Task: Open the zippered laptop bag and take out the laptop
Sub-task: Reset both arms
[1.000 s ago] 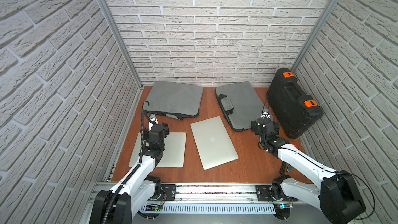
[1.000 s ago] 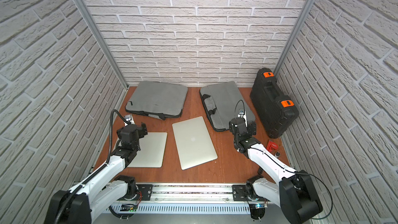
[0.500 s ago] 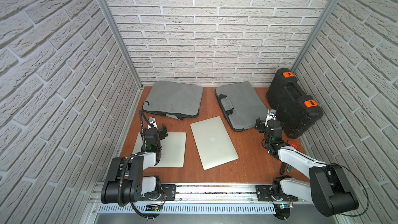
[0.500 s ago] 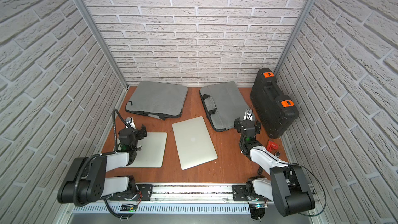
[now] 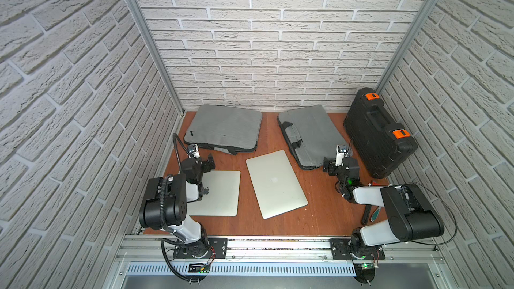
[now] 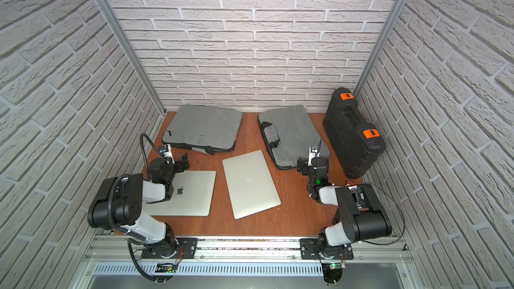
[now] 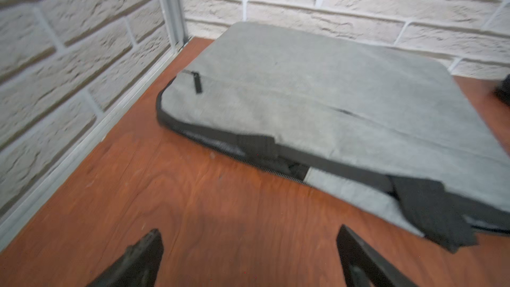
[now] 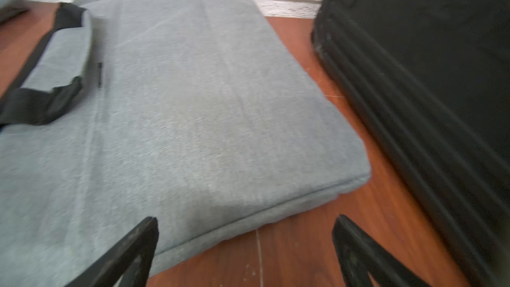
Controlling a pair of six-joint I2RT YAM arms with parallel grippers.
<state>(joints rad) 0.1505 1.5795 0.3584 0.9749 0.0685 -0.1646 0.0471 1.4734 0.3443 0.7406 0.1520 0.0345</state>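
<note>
Since the lower-left laptop (image 5: 219,193) and centre laptop (image 5: 275,183) lie outside the grey bags (image 5: 226,127), you look unfinished; left gripper (image 7: 248,230) and right gripper (image 8: 245,218) gape empty.

Left hand (image 7: 248,230), right hand (image 8: 246,218): agape, empty.

Robot test cell in a lab.
Around the wooden tabletop (image 5: 319,212) stand brick-pattern wall panels (image 5: 278,51) on three sides, joined by bare aluminium posts (image 5: 148,43); along its near edge runs an aluminium rail (image 5: 278,244) carrying the bolted mounting plates (image 5: 219,247) of two robot arms (image 5: 164,204).
</note>
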